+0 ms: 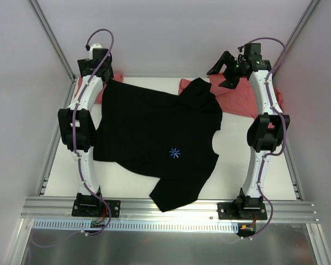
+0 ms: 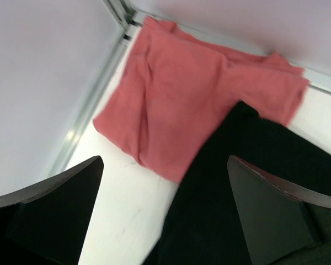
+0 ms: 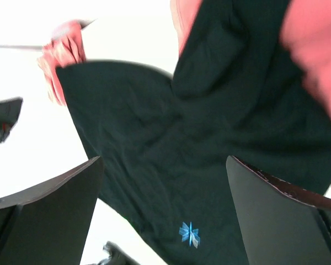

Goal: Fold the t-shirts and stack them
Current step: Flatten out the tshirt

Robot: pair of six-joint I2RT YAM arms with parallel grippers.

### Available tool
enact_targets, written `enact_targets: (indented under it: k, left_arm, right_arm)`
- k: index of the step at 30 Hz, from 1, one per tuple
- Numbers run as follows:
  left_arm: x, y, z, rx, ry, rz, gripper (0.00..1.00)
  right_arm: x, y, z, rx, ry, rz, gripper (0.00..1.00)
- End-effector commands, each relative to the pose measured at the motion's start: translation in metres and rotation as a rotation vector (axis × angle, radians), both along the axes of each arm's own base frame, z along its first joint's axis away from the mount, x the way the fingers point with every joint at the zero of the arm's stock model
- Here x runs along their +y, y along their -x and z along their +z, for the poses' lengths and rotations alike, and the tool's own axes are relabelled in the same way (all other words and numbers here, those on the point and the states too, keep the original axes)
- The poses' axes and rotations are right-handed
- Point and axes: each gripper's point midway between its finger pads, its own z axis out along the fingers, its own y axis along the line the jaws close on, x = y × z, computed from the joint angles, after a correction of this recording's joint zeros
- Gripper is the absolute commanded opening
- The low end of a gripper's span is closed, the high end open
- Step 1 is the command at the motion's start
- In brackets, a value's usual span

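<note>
Saw black shirt [image 1: 154, 127] spread across frame centre on table [image 1: 127, 182], starburst [image 1: 175, 153] up. Found red shirt [image 2: 171, 105] bunched at upper left, second red shirt [image 1: 243, 99] at upper right, both partly under black cloth. Noted left gripper [image 2: 165, 165] gaping, empty, over red shirt; right gripper [image 1: 223, 69] likewise wide, empty, at upper right.

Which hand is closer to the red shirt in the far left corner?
Left. The left hand hangs well above that red shirt. The right hand is across the table at the far right, over the other red shirt.
</note>
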Motion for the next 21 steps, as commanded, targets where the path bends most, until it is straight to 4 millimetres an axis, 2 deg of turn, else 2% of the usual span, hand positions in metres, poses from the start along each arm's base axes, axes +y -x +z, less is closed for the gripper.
enact_targets:
  k: [1,2,3,4,5,6,7,9,10,14,18,21]
  left_arm:
    - [-0.025,0.02,0.06,-0.138,0.181,-0.057,0.99]
    - [-0.034,0.03,0.063,-0.149,0.235,-0.072,0.99]
    - [-0.053,0.03,0.064,-0.158,0.297,-0.157,0.98]
    - [-0.064,0.035,0.067,-0.163,0.325,-0.181,0.97]
    - [-0.073,0.047,0.069,-0.162,0.36,-0.209,0.97]
    - [-0.084,0.05,0.073,-0.169,0.381,-0.264,0.94]
    - [-0.1,0.058,0.083,-0.174,0.412,-0.319,0.94]
    - [-0.113,0.071,0.08,-0.14,0.428,-0.389,0.92]
    - [-0.12,0.08,0.089,-0.14,0.421,-0.42,0.92]
    - [-0.136,0.102,0.094,-0.103,0.415,-0.498,0.92]
    - [-0.143,0.116,0.093,-0.075,0.403,-0.528,0.92]
    - [-0.147,0.122,0.093,-0.066,0.398,-0.532,0.91]
  right_arm:
    - [-0.009,-0.037,-0.014,-0.054,0.004,-0.013,0.99]
    - [-0.008,-0.047,-0.019,-0.055,-0.019,-0.032,0.99]
    - [-0.006,-0.057,-0.038,-0.038,-0.041,-0.041,0.99]
    - [-0.019,-0.075,-0.039,-0.086,-0.064,-0.077,0.99]
    - [-0.02,-0.084,-0.045,-0.069,-0.112,-0.117,0.98]
    - [-0.02,-0.091,-0.053,-0.065,-0.147,-0.134,0.98]
    - [-0.024,-0.105,-0.07,-0.075,-0.177,-0.156,0.98]
    - [-0.024,-0.117,-0.082,-0.054,-0.246,-0.205,0.98]
    - [-0.023,-0.127,-0.093,-0.075,-0.26,-0.21,0.98]
    - [-0.025,-0.147,-0.105,-0.107,-0.311,-0.256,0.96]
    - [-0.023,-0.158,-0.117,-0.106,-0.356,-0.278,0.95]
    - [-0.018,-0.161,-0.113,-0.124,-0.383,-0.279,0.95]
